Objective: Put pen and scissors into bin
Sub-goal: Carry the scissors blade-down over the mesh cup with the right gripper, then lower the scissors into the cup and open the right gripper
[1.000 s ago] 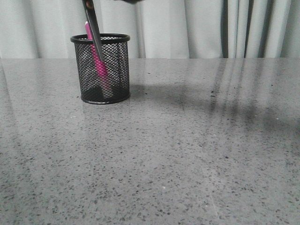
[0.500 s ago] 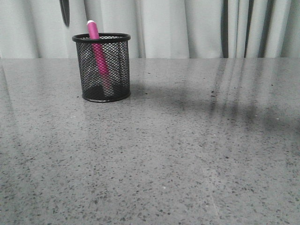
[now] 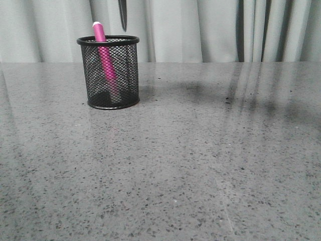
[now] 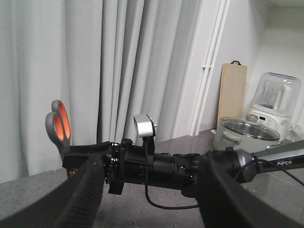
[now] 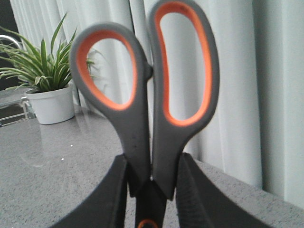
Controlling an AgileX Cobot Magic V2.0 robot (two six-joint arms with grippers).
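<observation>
The scissors [image 3: 123, 15] have swung back over the bin [image 3: 108, 73] – right gripper [image 5: 151, 190] clamped on them (pen [image 3: 104, 57] already inside) – so dropping comes next. Left fingers [image 4: 85, 190]: apart.

Pen [image 3: 104, 55] leaning inside bin [image 3: 109, 73]; scissors [image 3: 123, 15] blade tip hanging above rim, apart.

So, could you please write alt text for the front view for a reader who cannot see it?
A black wire-mesh pencil cup stands at the far left of a speckled grey table, holding a pink pen that leans and pokes above its rim. The dark blade tip of the scissors hangs above the cup's right rim, before pale curtains.
</observation>
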